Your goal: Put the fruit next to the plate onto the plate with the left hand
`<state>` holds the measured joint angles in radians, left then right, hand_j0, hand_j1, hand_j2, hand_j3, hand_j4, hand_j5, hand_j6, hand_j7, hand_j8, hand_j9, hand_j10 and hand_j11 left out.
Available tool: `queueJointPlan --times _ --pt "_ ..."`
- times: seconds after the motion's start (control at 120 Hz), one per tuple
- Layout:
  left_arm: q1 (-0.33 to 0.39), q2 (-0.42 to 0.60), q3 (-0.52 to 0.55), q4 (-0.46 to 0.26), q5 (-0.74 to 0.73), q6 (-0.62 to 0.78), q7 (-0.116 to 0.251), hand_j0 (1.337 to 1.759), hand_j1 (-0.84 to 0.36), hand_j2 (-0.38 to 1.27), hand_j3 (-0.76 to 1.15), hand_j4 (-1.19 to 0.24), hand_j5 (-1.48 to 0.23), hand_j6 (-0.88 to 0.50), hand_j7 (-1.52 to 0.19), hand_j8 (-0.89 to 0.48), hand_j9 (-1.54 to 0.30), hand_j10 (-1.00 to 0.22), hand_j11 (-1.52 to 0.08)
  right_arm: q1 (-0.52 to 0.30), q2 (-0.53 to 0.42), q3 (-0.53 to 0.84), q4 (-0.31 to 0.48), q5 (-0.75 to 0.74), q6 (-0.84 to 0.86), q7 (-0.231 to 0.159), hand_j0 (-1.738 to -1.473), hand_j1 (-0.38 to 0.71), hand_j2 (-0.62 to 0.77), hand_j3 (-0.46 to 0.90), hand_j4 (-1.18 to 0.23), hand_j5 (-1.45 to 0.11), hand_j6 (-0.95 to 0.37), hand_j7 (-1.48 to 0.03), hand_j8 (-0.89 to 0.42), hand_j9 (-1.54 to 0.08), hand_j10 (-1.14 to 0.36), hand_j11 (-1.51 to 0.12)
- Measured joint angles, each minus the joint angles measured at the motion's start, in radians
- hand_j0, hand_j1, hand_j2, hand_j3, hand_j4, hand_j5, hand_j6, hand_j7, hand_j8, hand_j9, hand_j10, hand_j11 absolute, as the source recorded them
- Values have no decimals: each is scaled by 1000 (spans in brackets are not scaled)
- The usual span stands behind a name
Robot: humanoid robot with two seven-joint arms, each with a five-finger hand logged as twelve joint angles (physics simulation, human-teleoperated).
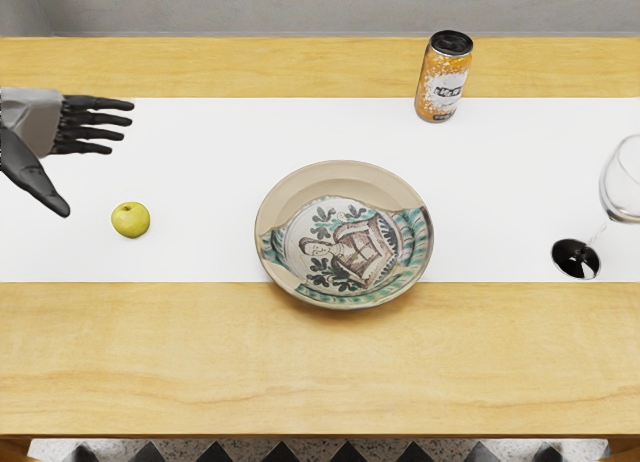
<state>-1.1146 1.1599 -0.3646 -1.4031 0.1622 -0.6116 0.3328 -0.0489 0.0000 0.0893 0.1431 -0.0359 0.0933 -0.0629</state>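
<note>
Plate (pixel 343 178) sits centred on the tabletop (pixel 300 367); fruit (pixel 130 219) lies well left of its rim, left hand (pixel 52 132) spread wide, empty, at the left edge.

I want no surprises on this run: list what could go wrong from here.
The apple is small and round; the open left hand, not yet touching it, may nudge it so it rolls away. The plate has a raised rim, so a low carry could clip it, or a dropped apple could roll out.
</note>
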Motion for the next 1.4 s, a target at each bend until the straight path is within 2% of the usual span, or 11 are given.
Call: queueJointPlan --times 0.092,0.217,0.367,0.408,0.483,0.533,0.675,0.817,0.933,1.125,1.4 --pt "-1 0 0 -1 2 0 6 1658 322 5 0 -26 -31 -27 -31 -27 -31 -26 -30 9 0 0 13 1 0 0 -1658 -349 0 0 0 0 -1 0 0 0 0 0" --pt "-23 -5 0 -14 49 10 30 1658 320 5 0 -28 -33 -28 -32 -28 -32 -28 -32 -19 0 0 -25 0 -2 0 -1658 -349 0 0 0 0 0 0 0 0 0 0" --pt "-26 -6 2 -28 177 106 77 1658 318 5 0 -31 -36 -32 -36 -32 -35 -31 -35 -28 0 0 -40 -1 -3 0 -1658 -349 0 0 0 0 0 0 0 0 0 0" --pt "-17 -41 4 -29 214 140 91 1658 317 6 0 -32 -37 -33 -37 -33 -36 -32 -36 -29 0 0 -42 -1 -3 0 -1658 -349 0 0 0 0 0 0 0 0 0 0" --pt "-38 -85 50 -30 260 227 104 1658 312 6 0 -37 -42 -38 -41 -37 -41 -36 -41 -30 0 0 -43 -1 -3 0 -1658 -349 0 0 0 0 0 0 0 0 0 0" --pt "-86 -114 102 -28 278 287 105 1658 302 8 0 -45 -53 -46 -52 -46 -52 -45 -52 -30 0 0 -44 -1 -3 0 -1658 -349 0 0 0 0 0 0 0 0 0 0" --pt "-215 -237 325 -15 304 514 75 1658 274 13 0 -68 -83 -69 -83 -69 -82 -68 -82 -31 0 0 -45 -1 -3 0 -1658 -349 0 0 0 0 -1 0 0 0 0 0" --pt "-226 -292 504 -15 307 735 20 1658 244 19 0 -93 -116 -95 -116 -94 -116 -93 -116 -31 0 0 -45 -1 -3 0 -1658 -349 0 0 0 0 -1 0 0 0 0 0" --pt "-242 -362 600 -23 306 891 5 1658 226 22 0 -107 -135 -108 -135 -108 -135 -107 -135 -31 0 0 -45 -1 -3 0 -1658 -349 0 0 0 0 -1 0 0 0 0 0" --pt "-238 -435 694 -35 279 1051 -8 1658 214 24 0 -116 -149 -117 -148 -117 -148 -116 -148 -31 0 0 -45 -1 -3 0 -1658 -349 0 0 0 0 -1 0 0 0 0 0" --pt "-231 -480 748 -34 238 1112 -16 1658 202 26 0 -125 -161 -126 -161 -126 -161 -125 -161 -31 0 0 -45 -1 -3 0 -1658 -349 0 0 0 0 -1 0 0 0 0 0"
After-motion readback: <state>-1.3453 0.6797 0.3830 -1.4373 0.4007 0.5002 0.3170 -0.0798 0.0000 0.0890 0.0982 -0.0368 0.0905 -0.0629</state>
